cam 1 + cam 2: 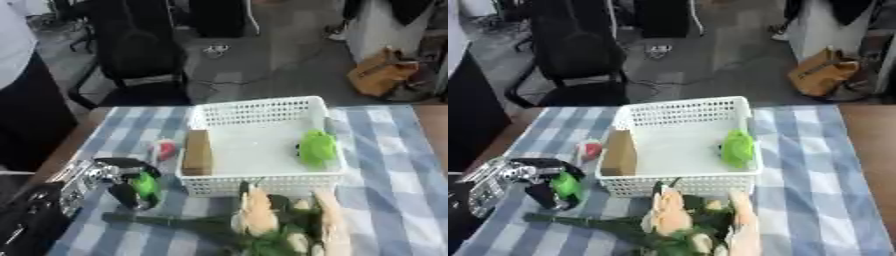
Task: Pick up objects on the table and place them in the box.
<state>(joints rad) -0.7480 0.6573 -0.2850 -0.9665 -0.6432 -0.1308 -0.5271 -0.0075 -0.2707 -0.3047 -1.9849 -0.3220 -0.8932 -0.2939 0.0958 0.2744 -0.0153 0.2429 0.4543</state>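
A white mesh basket (255,107) stands on the blue checked cloth. Inside it a brown block (198,151) leans on the left wall and a green toy (318,148) lies on the right side. My left hand (124,192) hovers low just left of the basket's front corner, fingers curled round a small green thing (146,185). A small red and white thing (164,149) stands on the cloth beside the basket's left wall. A bunch of peach flowers (259,215) with a long green stem (162,220) lies in front of the basket. My right hand shows in no view.
The checked tablecloth (394,180) runs bare to the right of the basket. Beyond the table's far edge stand a black office chair (136,55) and a brown bag (382,72) on the floor. A person in a white top and black trousers stands at the left edge.
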